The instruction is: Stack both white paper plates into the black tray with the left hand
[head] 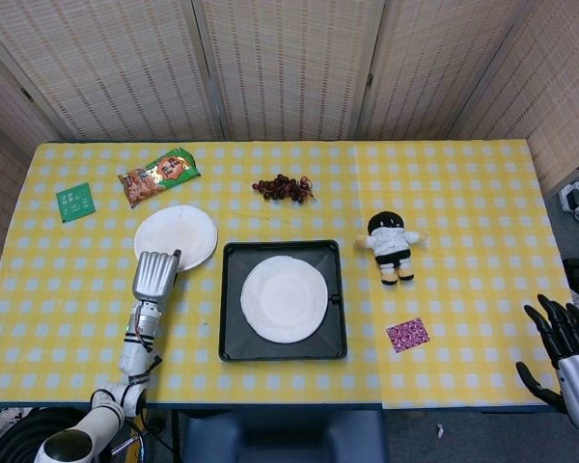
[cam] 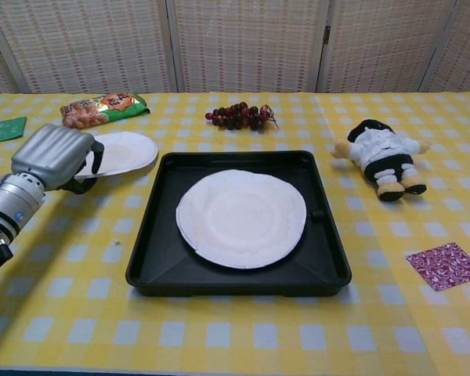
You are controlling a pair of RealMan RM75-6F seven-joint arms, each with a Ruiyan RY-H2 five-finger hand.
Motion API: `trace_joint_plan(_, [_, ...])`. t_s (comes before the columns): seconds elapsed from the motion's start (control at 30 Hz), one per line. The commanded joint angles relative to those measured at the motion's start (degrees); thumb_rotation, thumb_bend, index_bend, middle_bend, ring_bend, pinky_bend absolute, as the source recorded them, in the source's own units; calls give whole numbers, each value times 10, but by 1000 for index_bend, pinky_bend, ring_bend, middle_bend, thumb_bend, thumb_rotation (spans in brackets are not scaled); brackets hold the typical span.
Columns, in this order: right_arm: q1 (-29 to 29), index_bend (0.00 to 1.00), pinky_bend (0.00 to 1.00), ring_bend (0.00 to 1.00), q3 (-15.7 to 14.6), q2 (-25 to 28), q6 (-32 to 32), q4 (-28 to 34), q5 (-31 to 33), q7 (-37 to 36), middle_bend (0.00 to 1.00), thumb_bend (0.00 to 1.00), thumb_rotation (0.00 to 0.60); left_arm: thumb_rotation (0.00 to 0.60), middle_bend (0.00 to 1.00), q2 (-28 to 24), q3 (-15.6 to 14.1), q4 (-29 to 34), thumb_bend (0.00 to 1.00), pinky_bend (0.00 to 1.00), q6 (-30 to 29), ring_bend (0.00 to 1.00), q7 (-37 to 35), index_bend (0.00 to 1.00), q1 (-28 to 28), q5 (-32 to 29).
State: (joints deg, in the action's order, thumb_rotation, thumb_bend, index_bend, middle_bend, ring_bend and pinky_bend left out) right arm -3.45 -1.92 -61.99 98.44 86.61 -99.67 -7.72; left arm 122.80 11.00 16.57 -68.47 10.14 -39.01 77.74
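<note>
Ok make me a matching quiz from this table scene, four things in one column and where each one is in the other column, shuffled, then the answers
Things:
1. plate in the tray
2. plate in the left hand
3. grapes
4. doll

Places:
A. right of the black tray
B. left of the tray, near edge gripped by the left hand
C. lying flat inside the tray
D. beyond the tray's far edge

Pairs: 1-C, 2-B, 3-D, 4-A

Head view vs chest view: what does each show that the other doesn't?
Head view only: the right hand, open off the table's right edge, and the whole left forearm. Chest view only: the left hand's fingers closed on the plate's near rim. Both: left hand, the second plate in the tray, snack bag, grapes, doll.
</note>
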Motion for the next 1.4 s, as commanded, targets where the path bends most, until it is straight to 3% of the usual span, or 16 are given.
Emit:
trace_joint_plan(0.03, [1,0,0,0,0,1,-1,0,0,-1,0,365,600,600,1000,-2,-6,0,419,1000,-24,1000,-14,626,3,10])
trace_joint_plan(0.33, [-2,0,0,0,-6,1,6,-1,-14,0,0,365,600,600,1000,-27,-19,39,424,1000,-126,1000,-30,636,23,36])
trace_joint_plan(0.67, [-6,0,0,0,-17,-3,19,-3,-40,8,0,365,600,600,1000,-104,-14,178,427,1000,-224,1000,25,639,48,54])
trace_joint_plan(1.0, [-9,0,0,0,-19,-5,26,-2,-49,13,0,365,600,600,1000,-184,-14,361,431,1000,-253,1000,94,641,79,64])
trace_joint_plan(1.4, [-7,0,0,0,-23,-1,27,-4,-57,4,0,365,600,600,1000,-190,-57,516,439,1000,-243,1000,192,641,100,102])
